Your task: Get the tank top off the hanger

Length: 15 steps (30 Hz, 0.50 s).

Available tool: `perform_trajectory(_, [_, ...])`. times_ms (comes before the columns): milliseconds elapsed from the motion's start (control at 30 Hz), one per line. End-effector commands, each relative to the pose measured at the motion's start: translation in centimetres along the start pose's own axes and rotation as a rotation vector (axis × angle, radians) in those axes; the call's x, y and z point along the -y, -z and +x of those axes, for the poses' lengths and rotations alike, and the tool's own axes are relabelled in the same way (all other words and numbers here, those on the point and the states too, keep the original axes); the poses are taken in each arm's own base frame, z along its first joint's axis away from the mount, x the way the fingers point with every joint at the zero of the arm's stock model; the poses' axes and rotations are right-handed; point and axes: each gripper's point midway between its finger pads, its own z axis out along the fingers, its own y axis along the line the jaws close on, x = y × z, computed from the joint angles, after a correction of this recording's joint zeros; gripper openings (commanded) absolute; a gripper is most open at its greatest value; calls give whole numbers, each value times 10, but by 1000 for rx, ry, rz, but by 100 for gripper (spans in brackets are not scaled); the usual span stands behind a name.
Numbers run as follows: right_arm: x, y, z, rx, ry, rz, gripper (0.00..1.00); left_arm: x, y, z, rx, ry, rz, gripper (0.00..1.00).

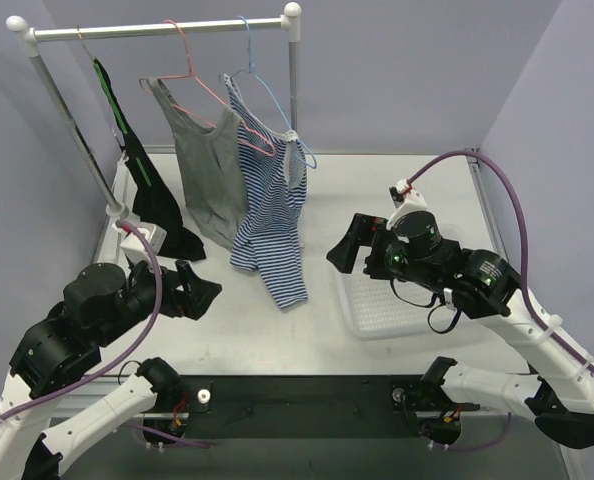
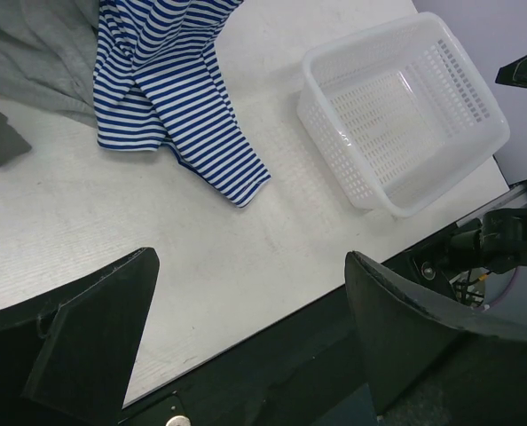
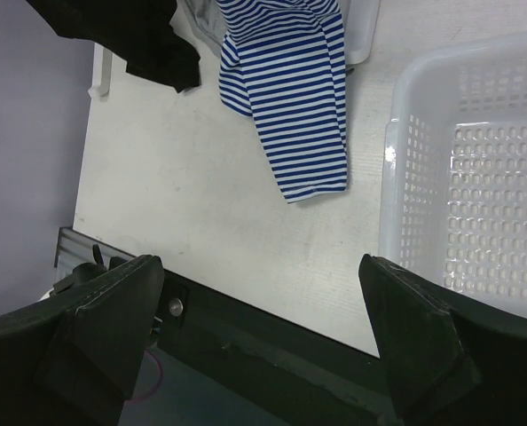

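A grey tank top (image 1: 209, 170) hangs on a pink hanger (image 1: 192, 75) from the white rail (image 1: 157, 28). Beside it on the right, a blue-and-white striped garment (image 1: 272, 215) hangs on a blue hanger (image 1: 267, 90), its hem trailing onto the table. My left gripper (image 1: 199, 290) hovers open, high above the table, left of the striped hem. My right gripper (image 1: 349, 250) is open to the right of that hem. In the left wrist view the left gripper (image 2: 250, 257) holds nothing, with the striped garment (image 2: 166, 89) ahead. The right gripper (image 3: 262, 262) is likewise empty, with striped cloth (image 3: 290, 98) ahead.
A black garment (image 1: 152, 195) hangs at the rail's left end. A white perforated basket (image 1: 362, 325) sits on the table under my right arm, also visible in the wrist views (image 2: 334, 151) (image 3: 392, 195). Purple walls enclose the table.
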Motion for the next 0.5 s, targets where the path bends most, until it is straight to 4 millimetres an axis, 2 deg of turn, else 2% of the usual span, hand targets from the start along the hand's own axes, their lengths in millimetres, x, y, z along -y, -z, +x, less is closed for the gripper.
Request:
perform_trajectory(0, [-8,4,-14,40,-26,-17,100,3,14,-17,57,-4,5,97])
perform_trajectory(133, [-14,4,-25,70,6,-25,100,4,18,-21,62,-6,8,97])
perform_trajectory(233, [-26,9,-53,140,108,-34,99,2,22,-21,72,-8,4,97])
perform_trajectory(267, [-36,17,-68,181,137,-60,98,2,22,-20,72,-9,2,97])
perform_trajectory(333, [-44,12,-83,213,270,-70,97,0,23,-18,73,-5,0,97])
perform_trajectory(367, [-55,22,-97,254,305,-98,95,1,23,-18,74,1,1,97])
perform_trajectory(400, [-59,16,-104,262,400,-95,94,1,24,-19,76,3,1,97])
perform_trajectory(467, [-66,17,-124,306,446,-93,91,2,25,-18,76,10,8,97])
